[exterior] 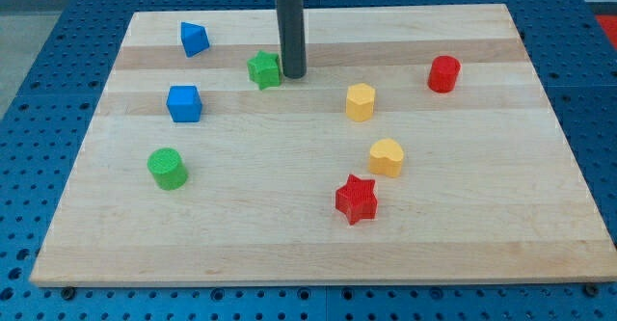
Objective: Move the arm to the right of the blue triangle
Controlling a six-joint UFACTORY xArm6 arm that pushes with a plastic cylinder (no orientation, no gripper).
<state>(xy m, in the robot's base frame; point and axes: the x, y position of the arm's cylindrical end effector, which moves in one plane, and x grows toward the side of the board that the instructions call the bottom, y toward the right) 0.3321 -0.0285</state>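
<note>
Nearest the view's bottom edge of the board: red star, right of centre. Just above and to its right, close by, yellow heart. Across on the view's left at about the same depth, green cylinder. Next row up: blue cube on the left, above the green cylinder; yellow hexagon right of centre, above the heart. Further back: green star left of centre, red cylinder well off to the view's right. My rod is upright, and my tip sits just right of the green star, touching it or nearly so; I can't tell which. No jaws on this rig, just the bare rod, so nothing to open or close and nothing held. Farthest back, near the view's top left: blue triangle, alone, above the blue cube. My tip is to the triangle's right but well apart from it and a bit lower in the view, with the green star lying roughly between the two. All blocks sit flat on the board, none stacked, none touching another block.
</note>
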